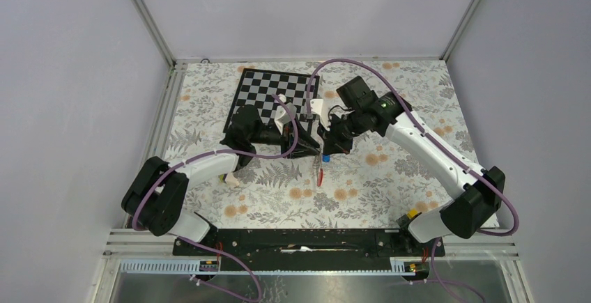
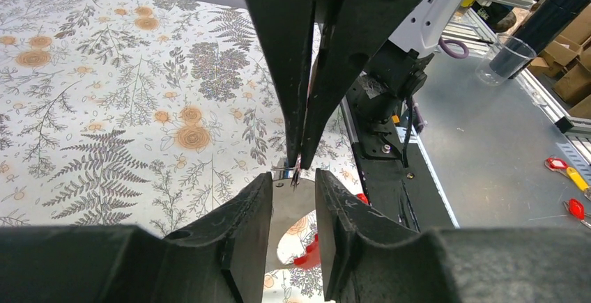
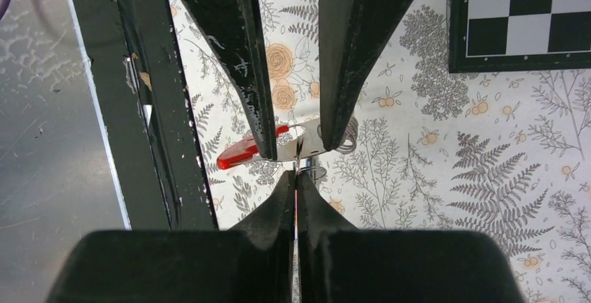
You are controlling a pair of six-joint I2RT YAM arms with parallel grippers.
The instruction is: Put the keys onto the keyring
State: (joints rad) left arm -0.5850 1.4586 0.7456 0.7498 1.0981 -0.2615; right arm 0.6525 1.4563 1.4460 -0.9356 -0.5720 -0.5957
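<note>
Both grippers meet tip to tip above the middle of the table. The keyring hangs under them, red end lowest. In the right wrist view its grey part lies between the fingers of my left gripper, and its red end sticks out to the left. My left gripper is open, with the grey part and red end in its gap. My right gripper is shut on a thin metal edge of the keys. The blue tag shows just below the right gripper. A wire ring sits beside the left fingers.
A chessboard lies at the back of the floral cloth, behind the grippers. A small yellow and white object rests by the left arm. The black base rail runs along the near edge. A clear cup stands off the table.
</note>
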